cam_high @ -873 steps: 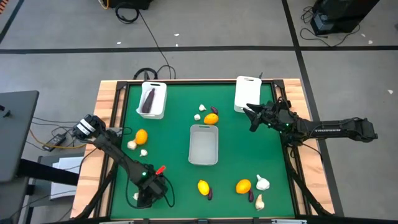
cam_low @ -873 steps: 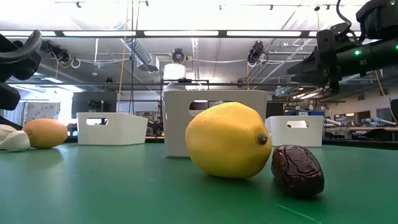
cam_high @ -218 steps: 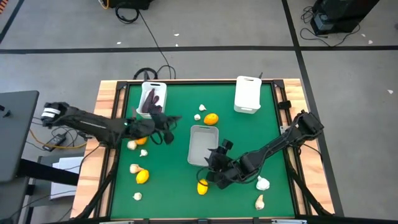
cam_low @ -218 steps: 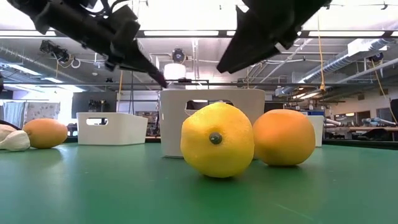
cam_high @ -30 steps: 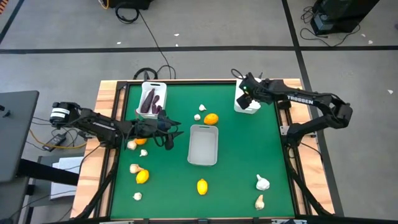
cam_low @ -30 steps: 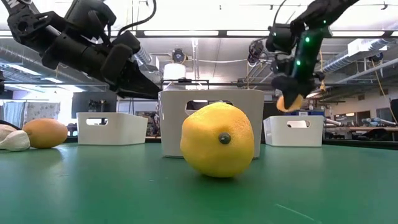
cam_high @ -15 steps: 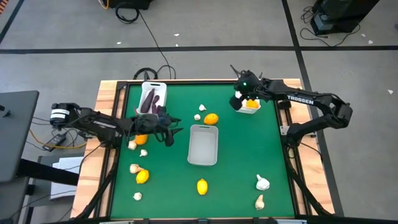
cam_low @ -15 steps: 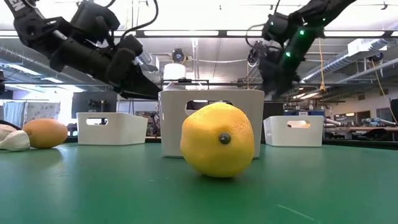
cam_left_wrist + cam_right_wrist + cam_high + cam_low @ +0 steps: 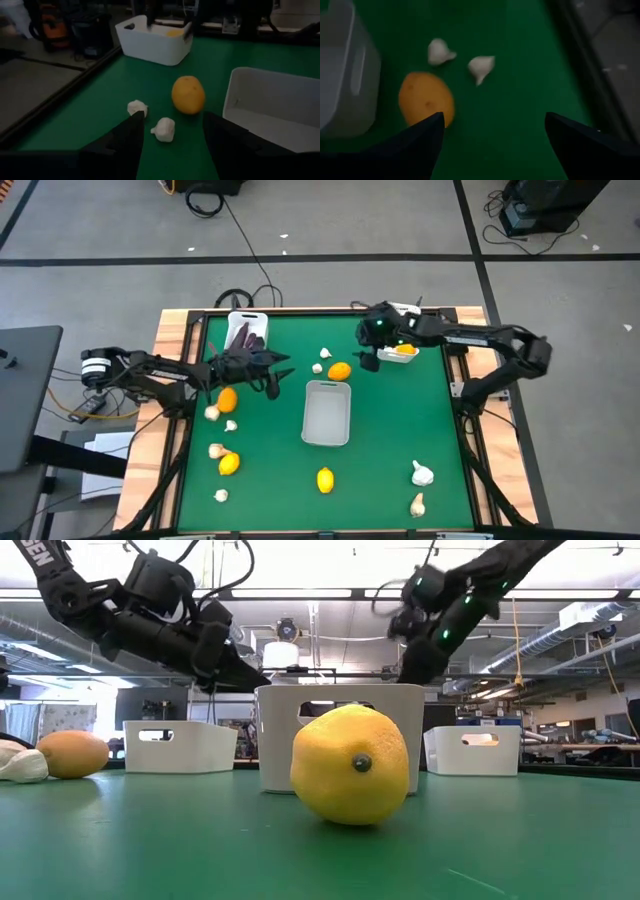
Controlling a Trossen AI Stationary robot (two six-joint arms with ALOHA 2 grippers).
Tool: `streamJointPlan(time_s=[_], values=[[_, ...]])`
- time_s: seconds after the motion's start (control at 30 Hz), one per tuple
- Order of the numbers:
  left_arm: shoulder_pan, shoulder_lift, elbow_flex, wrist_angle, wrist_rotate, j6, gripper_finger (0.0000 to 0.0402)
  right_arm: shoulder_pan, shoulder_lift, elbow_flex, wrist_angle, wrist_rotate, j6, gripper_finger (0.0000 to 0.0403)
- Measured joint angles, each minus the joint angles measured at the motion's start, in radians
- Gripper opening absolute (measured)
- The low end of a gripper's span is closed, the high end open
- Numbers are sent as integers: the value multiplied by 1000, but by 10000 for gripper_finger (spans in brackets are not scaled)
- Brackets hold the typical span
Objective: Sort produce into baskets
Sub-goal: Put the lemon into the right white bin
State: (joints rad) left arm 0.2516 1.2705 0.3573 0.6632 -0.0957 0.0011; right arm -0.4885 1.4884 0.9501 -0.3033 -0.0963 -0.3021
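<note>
My left gripper point(image 9: 278, 372) is open and empty above the mat, beside the far-left basket point(image 9: 232, 327) that holds purple vegetables point(image 9: 245, 337). My right gripper point(image 9: 366, 356) is open and empty, just left of the far-right basket point(image 9: 385, 351), where an orange citrus point(image 9: 405, 350) lies. Between the grippers, an orange citrus point(image 9: 340, 371) and two garlic bulbs point(image 9: 318, 367) rest on the mat. They also show in the left wrist view point(image 9: 188, 94) and the right wrist view point(image 9: 426, 97). The middle basket point(image 9: 327, 437) stands in the table's centre.
At the left lie an orange citrus point(image 9: 227, 399), a lemon point(image 9: 229, 464) and several garlic bulbs point(image 9: 212, 412). A lemon point(image 9: 326, 479) lies near the front, close to the low camera point(image 9: 350, 765). Two garlic bulbs point(image 9: 422, 473) lie at the front right.
My right gripper has let go of an orange citrus, which has dropped into the far-right basket. It has then gone toward the table's left, off the basket and toward the loose citrus. My left gripper has gone a long way toward the far edge.
</note>
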Motion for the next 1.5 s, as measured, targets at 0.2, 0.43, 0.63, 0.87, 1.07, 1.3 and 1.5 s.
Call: streamJointPlan(time_s=[0.2, 0.43, 0.63, 0.87, 1.07, 1.3, 1.5], values=[[0, 0, 0, 14, 1, -1, 207, 0, 105, 2, 42, -162, -79, 350], [5, 0, 0, 11, -6, -5, 207, 13, 192, 65, 15, -246, -196, 361], [5, 0, 0, -9, -8, -5, 207, 40, 290, 135, -11, -246, -229, 382], [5, 0, 0, -15, -8, -5, 207, 55, 362, 170, -36, -224, -233, 370], [5, 0, 0, -39, -9, -5, 207, 57, 367, 171, -37, -242, -231, 286], [5, 0, 0, -39, -30, -19, 207, 53, 344, 170, -38, -114, -149, 216], [5, 0, 0, -54, -45, -57, 207, 21, 212, 170, -73, 35, -93, 216]])
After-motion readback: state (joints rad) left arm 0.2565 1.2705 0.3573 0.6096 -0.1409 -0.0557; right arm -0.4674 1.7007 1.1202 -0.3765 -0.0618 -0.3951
